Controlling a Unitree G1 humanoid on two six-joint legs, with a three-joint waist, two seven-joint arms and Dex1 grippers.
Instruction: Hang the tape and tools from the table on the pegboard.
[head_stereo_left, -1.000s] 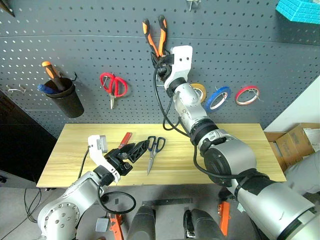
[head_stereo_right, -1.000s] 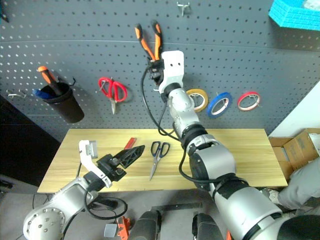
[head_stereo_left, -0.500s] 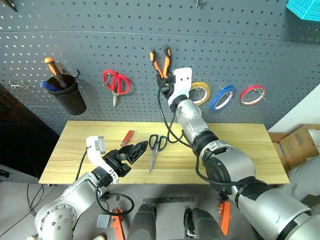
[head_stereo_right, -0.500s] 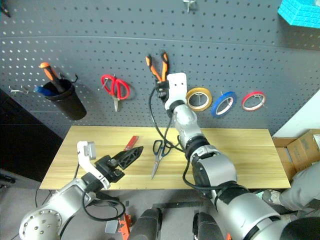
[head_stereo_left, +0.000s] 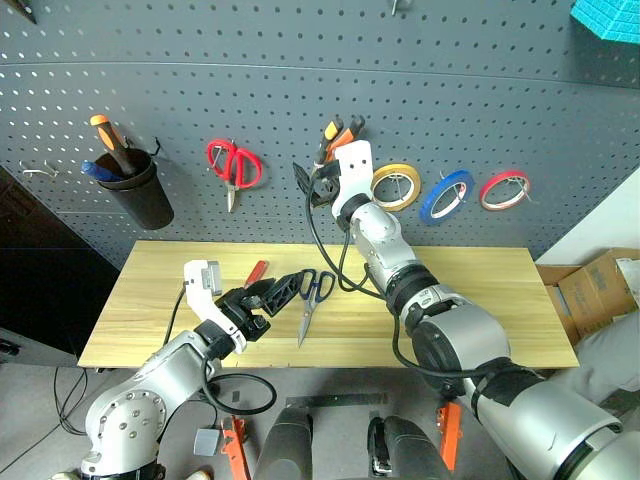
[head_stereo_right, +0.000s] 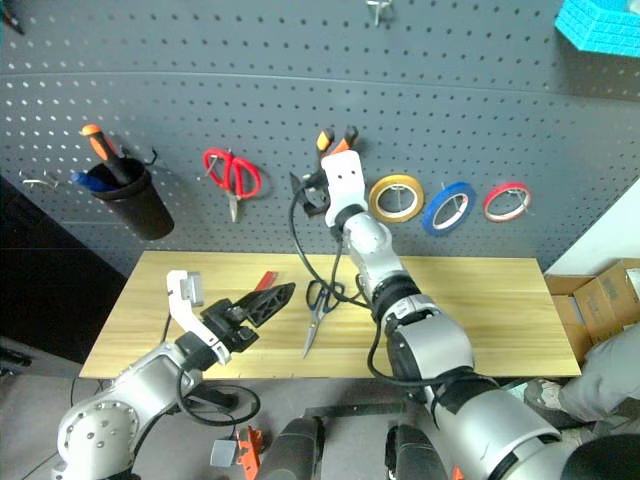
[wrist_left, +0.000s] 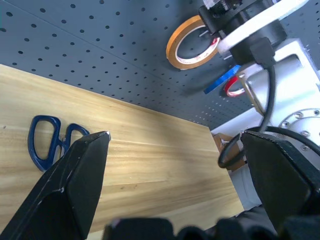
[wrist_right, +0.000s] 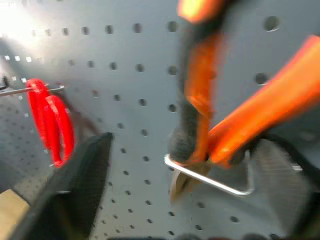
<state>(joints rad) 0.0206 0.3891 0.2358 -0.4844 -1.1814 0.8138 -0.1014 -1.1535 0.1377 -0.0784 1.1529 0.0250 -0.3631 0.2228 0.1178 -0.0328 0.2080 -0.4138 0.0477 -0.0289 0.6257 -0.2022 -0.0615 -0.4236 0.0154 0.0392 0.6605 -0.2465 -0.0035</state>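
Right wrist view shows the pliers (wrist_right: 210, 130) seated on a metal hook (wrist_right: 210, 177) of the pegboard (head_stereo_left: 200, 100), with the right tool (head_stereo_left: 318, 175) now spread open around them; half a second ago it gripped them higher up. Judged: pliers hung. The blue tape (head_stereo_left: 446, 194) hangs on the board. Dark-handled scissors (head_stereo_left: 311, 297) and the red screwdriver (head_stereo_left: 256, 274) lie on the worktop (head_stereo_left: 480, 290), just beside the open, empty left tool (head_stereo_left: 280, 294). A black cup (head_stereo_left: 140, 195) holds an orange-handled screwdriver (head_stereo_left: 108, 140).

Silver-grey jointed arms with black cables, white wrist housings and seemingly matte black fingers (wrist_left: 80, 185).
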